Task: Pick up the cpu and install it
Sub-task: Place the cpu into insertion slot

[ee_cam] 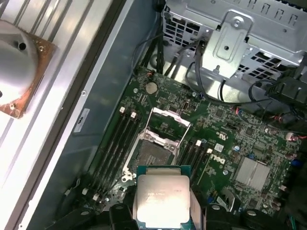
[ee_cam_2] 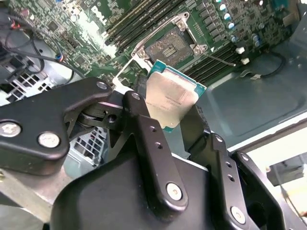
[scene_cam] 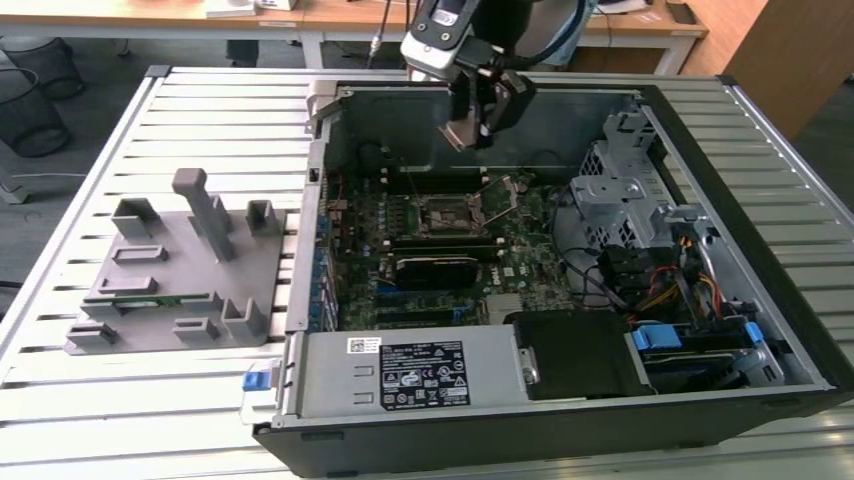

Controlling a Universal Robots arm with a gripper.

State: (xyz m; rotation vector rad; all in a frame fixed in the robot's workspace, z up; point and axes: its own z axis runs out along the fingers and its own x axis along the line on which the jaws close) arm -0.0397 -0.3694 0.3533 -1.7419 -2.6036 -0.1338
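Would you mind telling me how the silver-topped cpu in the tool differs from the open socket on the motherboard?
The flat square cpu with a shiny silver top is clamped in the tool above the board; the dark square socket sits fixed on the green motherboard. The cpu is solid; the socket lies empty, its metal frame open. Both are square.

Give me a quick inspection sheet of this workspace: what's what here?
Surface: slatted metal table, carrying an open computer case.
Job's things: cpu held above the motherboard; socket open and empty.
Clutter: grey parts holder beside the case, a green memory stick in it.
Grippers: gripper shut on the cpu, over the case.
Cables: wire bundle inside the case near the drive cage.
Surroundings: wooden desks and a mesh bin beyond the table.
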